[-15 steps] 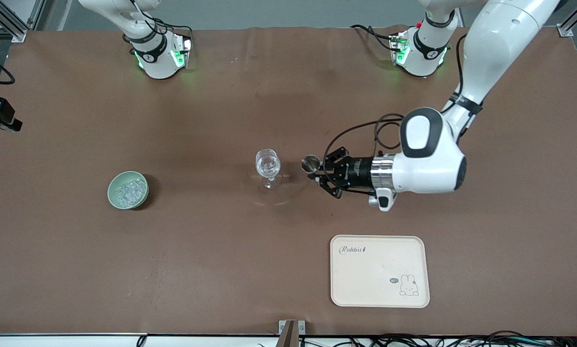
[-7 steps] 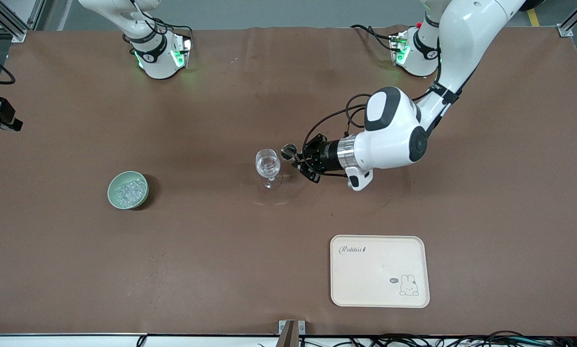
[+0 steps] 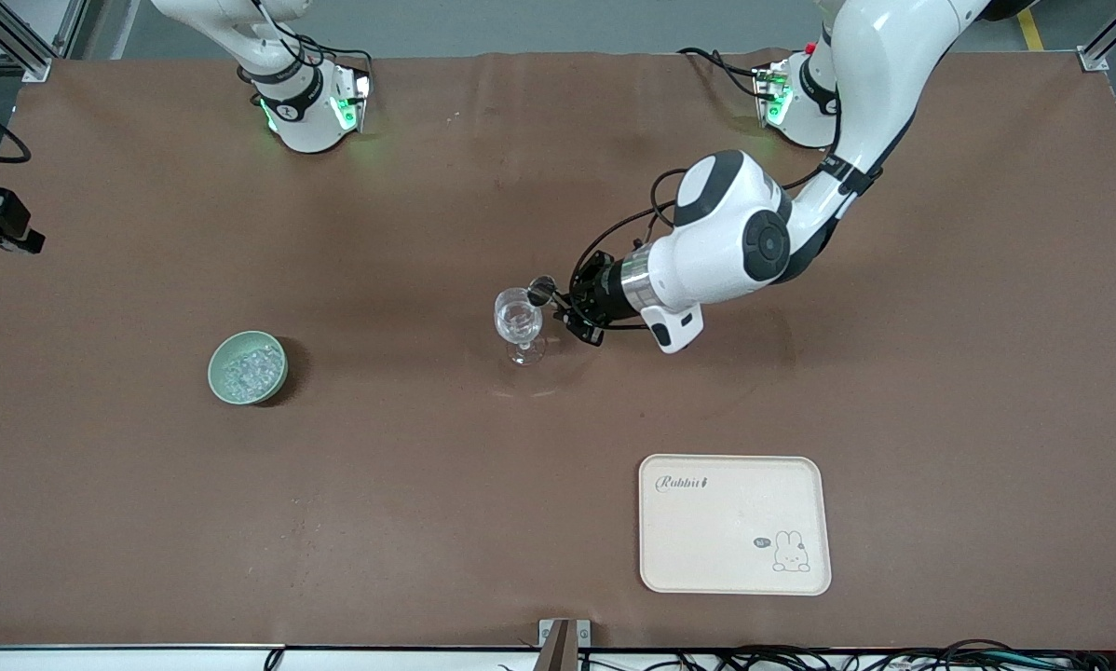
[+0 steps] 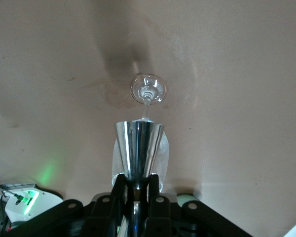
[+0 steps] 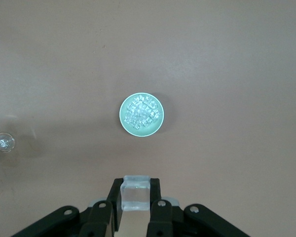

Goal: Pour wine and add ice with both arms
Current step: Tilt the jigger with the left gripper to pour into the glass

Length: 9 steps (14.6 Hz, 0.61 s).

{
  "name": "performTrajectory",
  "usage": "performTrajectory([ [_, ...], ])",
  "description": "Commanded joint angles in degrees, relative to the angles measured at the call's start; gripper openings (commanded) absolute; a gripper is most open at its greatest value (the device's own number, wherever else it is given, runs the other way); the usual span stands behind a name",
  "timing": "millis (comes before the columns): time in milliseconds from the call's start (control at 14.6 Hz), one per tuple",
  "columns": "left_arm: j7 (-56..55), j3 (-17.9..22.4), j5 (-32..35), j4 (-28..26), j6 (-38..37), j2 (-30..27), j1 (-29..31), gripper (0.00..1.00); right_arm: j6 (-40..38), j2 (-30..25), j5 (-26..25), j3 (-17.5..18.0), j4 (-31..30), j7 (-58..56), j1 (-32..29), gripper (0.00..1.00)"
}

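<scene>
My left gripper [image 3: 563,305] is shut on the stem of a shiny metal measuring cup [image 3: 540,290] and holds it tipped over the rim of the clear stemmed glass [image 3: 518,322] at the table's middle. In the left wrist view the cup [image 4: 139,145] lies between the shut fingers [image 4: 119,186], with the glass's foot [image 4: 148,90] past it. My right gripper [image 5: 135,186] is shut on a clear ice cube [image 5: 135,196], high over a green bowl [image 5: 123,121] heaped with ice [image 5: 142,113]. The front view shows that bowl [image 3: 219,359] and its ice [image 3: 248,370], and the right gripper at its left edge.
A cream tray [image 3: 735,550] with a rabbit print lies near the front edge, toward the left arm's end. The glass also shows small in the right wrist view [image 5: 4,142]. The brown mat covers the whole table.
My left arm has swung the measuring cup from beside the glass to over its rim, and the cup now tips toward the glass. The bowl, glass and tray have not moved.
</scene>
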Motion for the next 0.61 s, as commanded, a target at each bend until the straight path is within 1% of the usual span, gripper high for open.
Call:
performTrajectory([
  [0, -4.11, 0.55, 4.47, 1.51, 0.28, 0.8, -1.03, 0.0, -0.61, 0.14, 0.31, 0.31, 0.76, 0.71, -0.16, 0.03],
  [137, -6.74, 0.55, 7.46, 1.59, 0.28, 0.89, -2.34, 0.0, -0.61, 0.22, 0.31, 0.31, 0.85, 0.71, -0.16, 0.04],
  [546, -11.24, 0.55, 12.83, 2.2, 0.28, 1.42, -3.05, 0.0, -0.52, 0.22, 0.4, 0.31, 0.76, 0.71, -0.16, 0.04],
])
